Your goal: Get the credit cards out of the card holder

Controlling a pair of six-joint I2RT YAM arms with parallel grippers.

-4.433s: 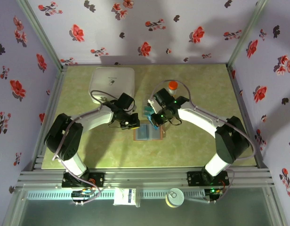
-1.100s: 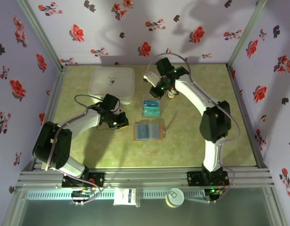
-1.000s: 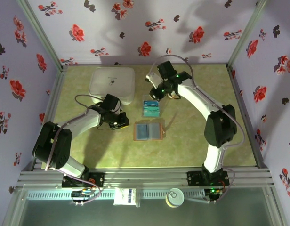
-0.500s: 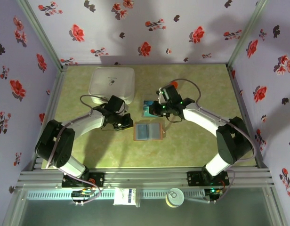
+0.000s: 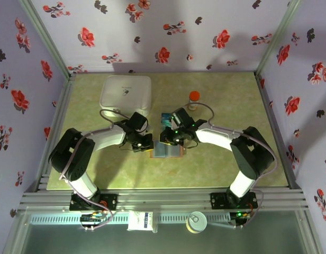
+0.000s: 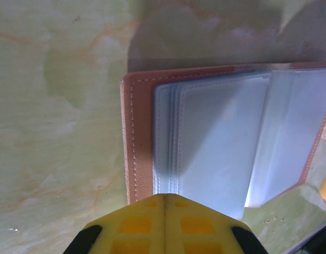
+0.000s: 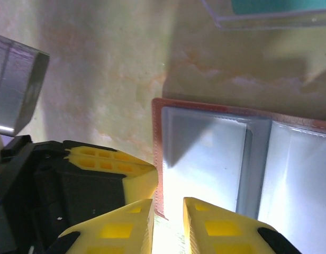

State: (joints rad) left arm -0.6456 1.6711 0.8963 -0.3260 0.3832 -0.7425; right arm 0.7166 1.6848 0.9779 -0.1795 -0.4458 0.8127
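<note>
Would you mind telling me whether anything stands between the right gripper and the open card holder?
Nothing visible does. The right gripper, jaws slightly apart, hangs right over a corner of the card holder. The shut left gripper sits beside that edge, not in between.

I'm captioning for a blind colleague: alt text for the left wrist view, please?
An open tan card holder with pale blue-grey pockets lies flat on a green marbled table. The yellow left claw, shut, sits at the holder's near edge.
</note>
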